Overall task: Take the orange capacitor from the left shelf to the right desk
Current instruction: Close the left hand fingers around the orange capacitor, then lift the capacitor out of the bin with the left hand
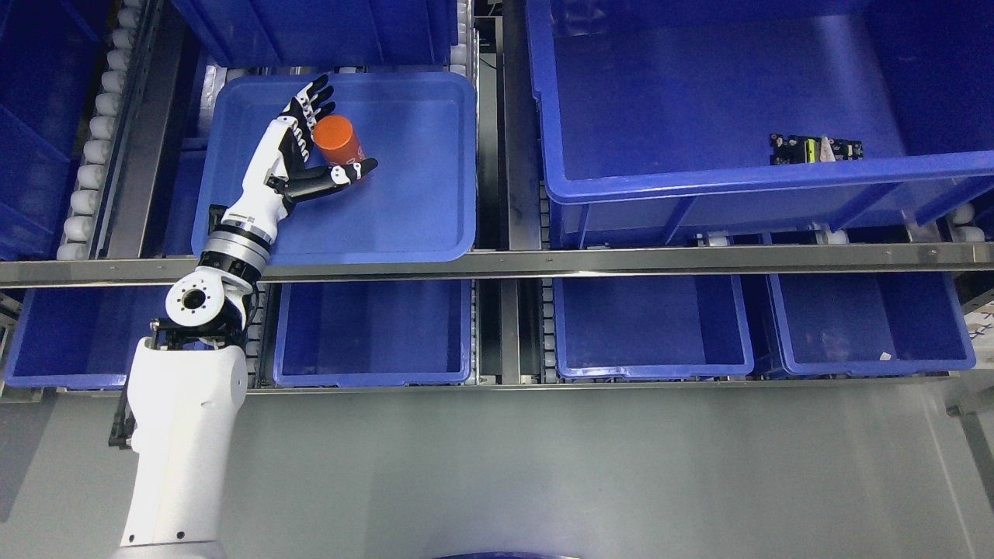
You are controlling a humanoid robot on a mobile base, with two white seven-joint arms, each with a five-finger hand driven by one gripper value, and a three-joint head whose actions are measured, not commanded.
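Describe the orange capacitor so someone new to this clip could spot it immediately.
Find the shallow blue tray at upper left on the shelf, where the white left arm reaches in. The orange capacitor, a short cylinder, sits between the fingers and thumb of the left robot hand. It is the only orange thing among blue bins.

One orange capacitor (335, 139), one circuit board (815, 149), one robot hand (309, 147).

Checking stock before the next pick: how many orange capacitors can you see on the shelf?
1. The orange cylindrical capacitor sits between the left hand's fingers over the shallow blue plastic tray. Other bins are partly hidden.
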